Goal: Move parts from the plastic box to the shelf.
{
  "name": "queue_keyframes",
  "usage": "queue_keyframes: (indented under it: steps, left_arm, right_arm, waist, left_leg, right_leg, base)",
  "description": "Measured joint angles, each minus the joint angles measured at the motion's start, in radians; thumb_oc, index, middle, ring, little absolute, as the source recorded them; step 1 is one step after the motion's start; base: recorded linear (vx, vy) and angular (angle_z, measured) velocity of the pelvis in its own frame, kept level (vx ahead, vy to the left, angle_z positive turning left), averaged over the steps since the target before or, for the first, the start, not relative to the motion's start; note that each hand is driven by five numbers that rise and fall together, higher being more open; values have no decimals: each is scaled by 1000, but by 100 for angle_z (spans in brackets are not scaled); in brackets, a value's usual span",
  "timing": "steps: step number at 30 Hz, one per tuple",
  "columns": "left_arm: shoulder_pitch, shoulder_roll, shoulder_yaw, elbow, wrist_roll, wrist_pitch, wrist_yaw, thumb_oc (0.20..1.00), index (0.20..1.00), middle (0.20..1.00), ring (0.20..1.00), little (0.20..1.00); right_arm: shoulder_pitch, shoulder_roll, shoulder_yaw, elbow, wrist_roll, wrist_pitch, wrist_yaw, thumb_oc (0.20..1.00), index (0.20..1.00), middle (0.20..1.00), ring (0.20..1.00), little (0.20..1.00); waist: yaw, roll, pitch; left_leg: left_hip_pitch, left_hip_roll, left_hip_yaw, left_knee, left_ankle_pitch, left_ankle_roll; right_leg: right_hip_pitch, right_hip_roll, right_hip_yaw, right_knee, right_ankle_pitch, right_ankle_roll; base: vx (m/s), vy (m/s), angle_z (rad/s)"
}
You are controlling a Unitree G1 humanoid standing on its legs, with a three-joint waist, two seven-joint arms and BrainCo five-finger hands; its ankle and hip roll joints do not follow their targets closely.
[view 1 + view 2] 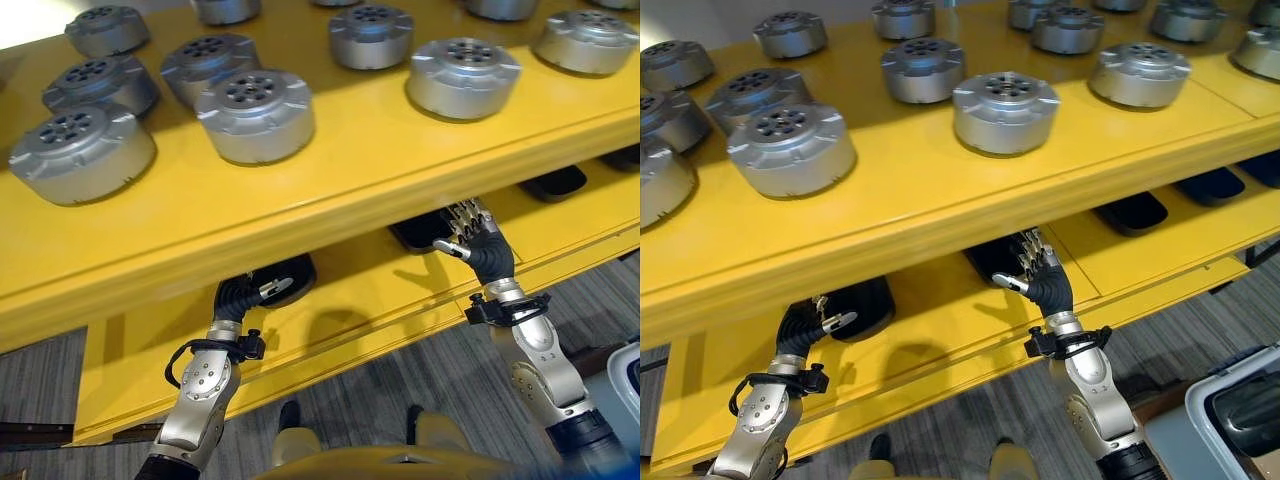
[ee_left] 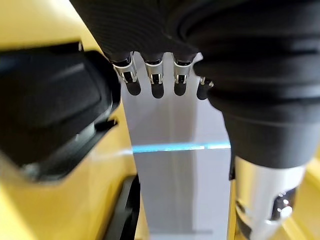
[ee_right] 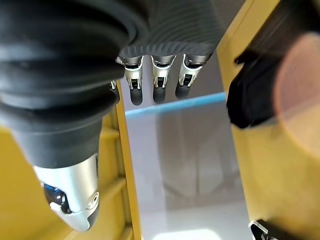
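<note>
Parts (image 1: 258,114), round metal discs spread across the yellow shelf (image 1: 380,165) in the upper frame, look heavy, stiff and smooth, best gripped across the rim, while left robot hand (image 1: 240,296) and right robot hand (image 1: 478,238) hang below, empty, fingers relaxed.

Your left hand (image 1: 240,296) and right hand (image 1: 487,247): dark ribbed covers over back and wrist, silver fingers (image 3: 159,82) with dark tips, silver thumbs. At six o'clock from each wrist, a black clamp collar, then silver-grey forearm shells dotted with small round screws.
</note>
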Motion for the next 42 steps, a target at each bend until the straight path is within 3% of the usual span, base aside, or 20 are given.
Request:
queue_keyframes:
  steps: [2,3,4,5,6,7,9,11,12,14,15,17,20,34,39,40,41,42]
  left_arm:
    - [-22,0,-11,10,-14,6,-12,1000,1000,1000,1000,1000]
    - [-40,3,-13,19,-22,11,-14,1000,1000,1000,1000,1000]
    - [-59,0,-27,37,-28,14,-18,1000,1000,1000,1000,1000]
    - [-59,0,-34,36,-31,15,-23,1000,1000,1000,1000,1000]
    - [-58,-5,-35,36,-36,17,-34,1000,1000,1000,1000,1000]
    - [-48,-6,-34,34,-36,17,-41,1000,1000,1000,1000,1000]
    - [-32,-4,-29,33,-36,17,-43,1000,1000,1000,1000,1000]
    - [-22,-1,-26,32,-36,17,-43,1000,1000,1000,1000,1000]
    - [-16,-3,-26,32,-36,17,-43,1000,1000,1000,1000,1000]
    - [19,-11,-27,26,-36,17,-44,1000,1000,1000,1000,1000]
    - [31,-11,-17,26,-36,18,-42,1000,1000,1000,1000,1000]
    - [23,-12,-22,28,-51,20,-42,1000,1000,1000,1000,1000]
    - [4,-25,-22,30,-57,20,-40,1000,1000,1000,1000,1000]
    - [-17,-26,-27,30,-57,22,-37,1000,1000,1000,1000,1000]
    - [-28,-22,-32,29,-75,34,-35,1000,1000,1000,1000,1000]
    - [-36,-13,-29,26,-76,32,-33,1000,1000,1000,1000,1000]
    - [-35,0,-25,24,-76,36,-32,1000,1000,1000,1000,1000]
    - [-29,8,-17,15,-76,39,-30,1000,1000,1000,1000,1000]
  right_arm:
    - [-6,9,11,24,-3,0,-10,1000,1000,1000,1000,1000]
    - [-20,16,17,37,-4,3,-16,1000,1000,1000,1000,1000]
    - [-28,22,20,35,-3,3,-24,1000,1000,1000,1000,1000]
    - [-30,22,21,34,-3,2,-25,1000,1000,1000,1000,1000]
    - [-30,20,21,32,-3,3,-25,1000,1000,1000,1000,1000]
    - [-30,25,26,29,-3,3,-24,1000,1000,1000,1000,1000]
    - [-37,34,37,24,-3,2,-21,1000,1000,1000,1000,1000]
    - [-37,58,49,24,-3,6,-15,1000,1000,1000,1000,1000]
    - [-37,63,57,24,-3,9,-12,1000,1000,1000,1000,1000]
    - [-40,69,89,25,-3,13,-2,1000,1000,1000,1000,1000]
    - [-52,90,100,45,-3,15,4,1000,1000,1000,1000,1000]
    - [-61,119,114,66,-3,31,10,1000,1000,1000,1000,1000]
    - [-59,117,106,66,-3,31,11,1000,1000,1000,1000,1000]
    - [-60,116,104,74,-2,67,13,1000,1000,1000,1000,1000]
    - [-76,127,128,76,-2,72,15,1000,1000,1000,1000,1000]
    - [-110,127,143,79,-3,73,15,1000,1000,1000,1000,1000]
    - [-148,140,174,82,-4,74,14,1000,1000,1000,1000,1000]
    - [-200,162,190,109,-4,76,11,1000,1000,1000,1000,1000]
  waist:
    - [16,-16,3]
    - [26,-35,11]
    - [38,-55,10]
    - [36,-72,11]
    - [37,-83,10]
    - [38,-87,6]
    - [41,-90,2]
    - [44,-81,-6]
    - [45,-75,-10]
    - [85,-24,-41]
    - [106,-23,-45]
    - [86,-40,-47]
    - [79,-33,-52]
    - [65,-50,-71]
    - [67,-68,-62]
    - [91,-74,-45]
    - [112,-73,-21]
    - [150,-56,-15]
  left_leg:
    - [-12,2,-15,25,52,51]
    - [-56,-8,-63,86,102,33]
    - [-94,-42,-149,145,181,21]
    - [-107,-98,-213,185,149,-16]
    - [-108,-184,-248,212,77,-47]
    - [-104,-266,-259,220,13,-47]
    - [-104,-433,-260,219,-61,-3]
    - [-83,-506,-258,191,-84,40]
    - [-70,-518,-267,168,-89,50]
    - [-6,-512,-372,118,-123,71]
    - [-2,-505,-373,107,-86,121]
    - [17,-512,-360,92,-77,108]
    - [62,-499,-359,30,-52,76]
    - [109,-478,-296,8,-45,84]
    - [92,-486,-238,20,-46,82]
    - [52,-486,-192,57,-46,82]
    - [21,-463,-146,95,-62,57]
    - [-12,-423,-77,131,-117,67]
  right_leg:
    - [-46,19,20,54,-19,-32]
    - [-54,13,36,50,-17,-38]
    - [-46,13,48,13,11,-70]
    - [-39,11,68,-15,30,-89]
    - [-25,-3,90,-51,52,-95]
    - [-8,-9,105,-102,78,-96]
    - [27,-16,123,-210,127,-98]
    - [43,0,126,-244,161,-89]
    - [43,17,136,-244,168,-80]
    - [20,109,187,-233,176,-77]
    - [1,130,189,-187,170,-71]
    - [-4,121,202,-154,153,-57]
    - [26,116,199,-183,150,-55]
    - [117,133,264,-332,197,-46]
    - [77,140,305,-299,209,-29]
    - [27,159,328,-247,233,-4]
    - [-4,161,271,-236,245,5]
    - [-63,148,60,-195,225,-12]
  base:
    - [32,-176,-39]
    - [43,-205,-62]
    - [76,-249,-51]
    - [80,-225,-43]
    - [93,-106,-29]
    - [93,-86,-41]
    - [100,-31,-46]
    - [91,11,-36]
    - [58,8,-62]
    - [40,13,-113]
    - [71,42,-105]
    - [105,97,-36]
    - [62,80,-2]
    - [18,43,-15]
    - [-109,26,-34]
    - [-63,-22,-93]
    - [-42,-56,-166]
    - [61,-77,-193]
